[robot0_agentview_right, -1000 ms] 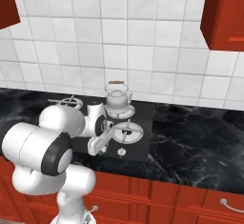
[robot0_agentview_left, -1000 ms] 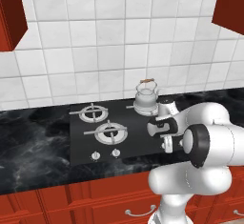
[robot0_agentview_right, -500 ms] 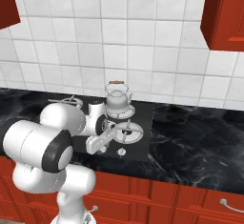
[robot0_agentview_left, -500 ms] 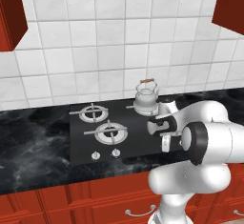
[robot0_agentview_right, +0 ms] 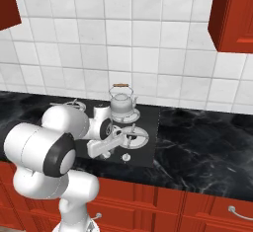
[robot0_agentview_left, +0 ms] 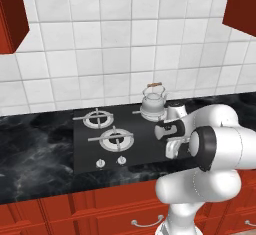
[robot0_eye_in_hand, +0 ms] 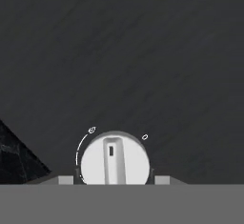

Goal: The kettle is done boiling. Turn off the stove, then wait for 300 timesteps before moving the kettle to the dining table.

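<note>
The silvery kettle [robot0_agentview_left: 152, 103] [robot0_agentview_right: 122, 105] with its orange-brown handle stands on the back right burner of the black stove [robot0_agentview_left: 85, 139] [robot0_agentview_right: 148, 127]. My hand hangs low over the stove's front right part, in front of the kettle. Straight below the hand sits a white knob [robot0_eye_in_hand: 114, 158]; its rib points between a curved scale mark at the upper left and a 0 mark at the upper right. My gripper [robot0_eye_in_hand: 114, 180] is open, one fingertip on each side of the knob, apart from it. The dining table is out of view.
Two more white knobs [robot0_agentview_left: 100, 163] sit at the stove's front edge on the left. Black marble counter [robot0_agentview_right: 207, 142] runs to both sides, with a white tiled wall behind and red cabinets [robot0_agentview_right: 232, 14] above and below.
My hand has turned clockwise over the stove's front right part. The kettle has not moved.
</note>
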